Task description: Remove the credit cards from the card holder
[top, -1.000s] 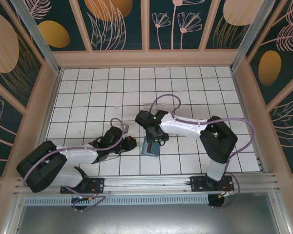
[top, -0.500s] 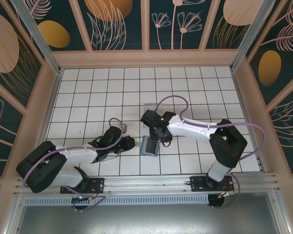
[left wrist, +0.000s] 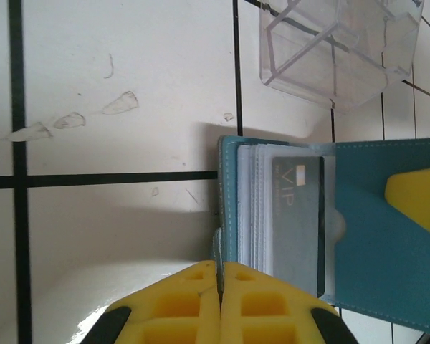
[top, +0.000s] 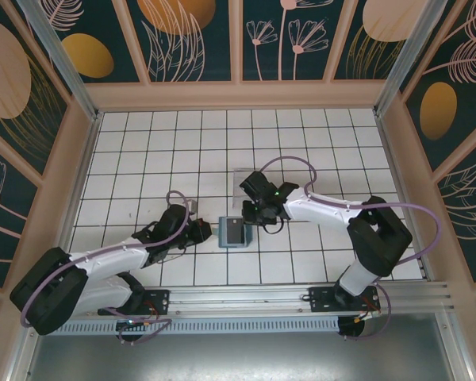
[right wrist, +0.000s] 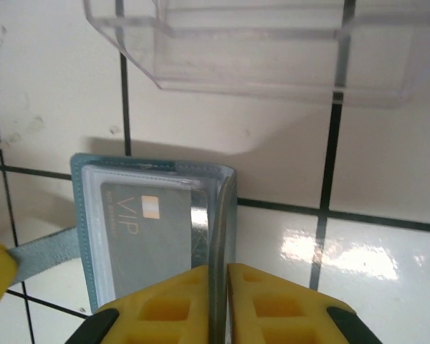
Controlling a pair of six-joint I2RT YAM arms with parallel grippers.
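Pinching thin teal edge of card holder (left wrist: 387,279) with left gripper (left wrist: 220,279), fingers together on it; clamping opposite flap with right gripper (right wrist: 218,279); lying open on white tiles (top: 159,151) between both arms; showing blackish VIP card (left wrist: 297,215) inside clear sleeve (right wrist: 93,215); further off, apart from holder, clear plastic tray (right wrist: 272,43), partly under right arm.

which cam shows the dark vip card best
left wrist: the dark vip card lies almost wholly in sight in the card holder, behind its clear sleeve. right wrist has it larger, but the right gripper hides its lower edge. in top external the holder is a small teal patch, the card too small to tell.
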